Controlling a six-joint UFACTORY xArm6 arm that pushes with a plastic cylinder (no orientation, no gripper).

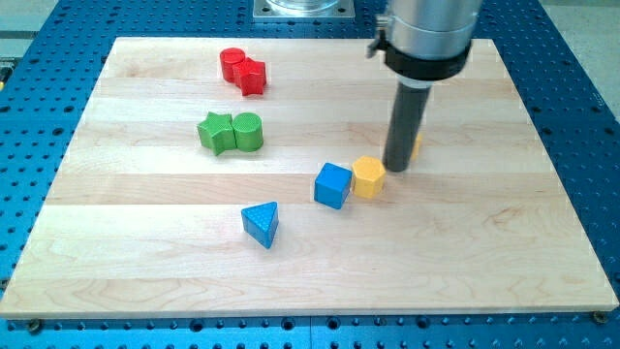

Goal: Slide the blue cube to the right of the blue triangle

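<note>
Resting on the pale wooden table, my tip stands just beside the upper right edge of the yellow hexagonal block, with a second yellow piece peeking out behind the rod, shape unclear. There is no hand on this rod, so nothing is grasped. The blue cube touches the yellow hexagonal block's left side and sits up and right of the blue triangle, a little apart from it. Bare wood spreads right of the triangle and along the view's bottom edge. Well away at upper left lie a green star against a green cylinder, and two red blocks touching near the table's top edge.
</note>
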